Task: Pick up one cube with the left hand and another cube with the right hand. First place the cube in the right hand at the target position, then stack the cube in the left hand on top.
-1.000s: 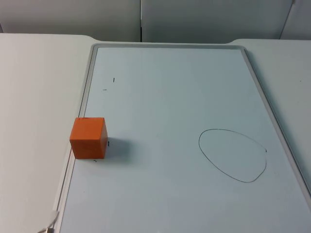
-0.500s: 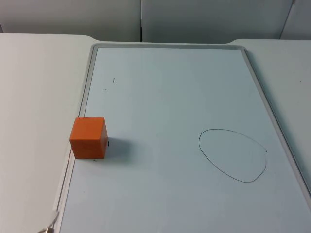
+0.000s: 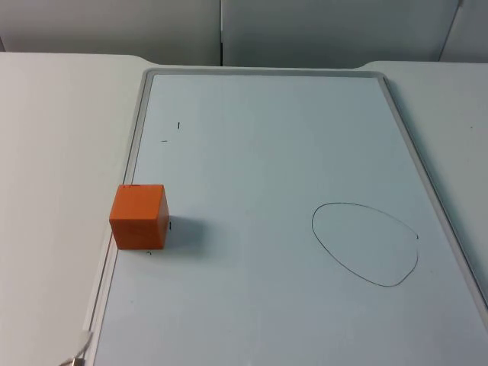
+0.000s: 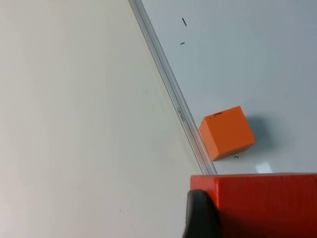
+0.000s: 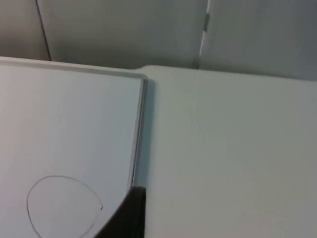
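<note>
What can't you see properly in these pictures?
- Left pincer: in the left wrist view one black fingertip shows against a big red block cut off by the picture's edge, so its full shape and the grip are unclear.
- Right pincer: one dark fingertip shows in the right wrist view; open or shut is unclear.
- Small marks beside the orange cube on the whiteboard: too tiny to read in the top view.

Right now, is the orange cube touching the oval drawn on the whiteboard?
Apart. The top view shows the orange cube by the whiteboard's left edge and the drawn oval toward its right, bare board between them.
</note>
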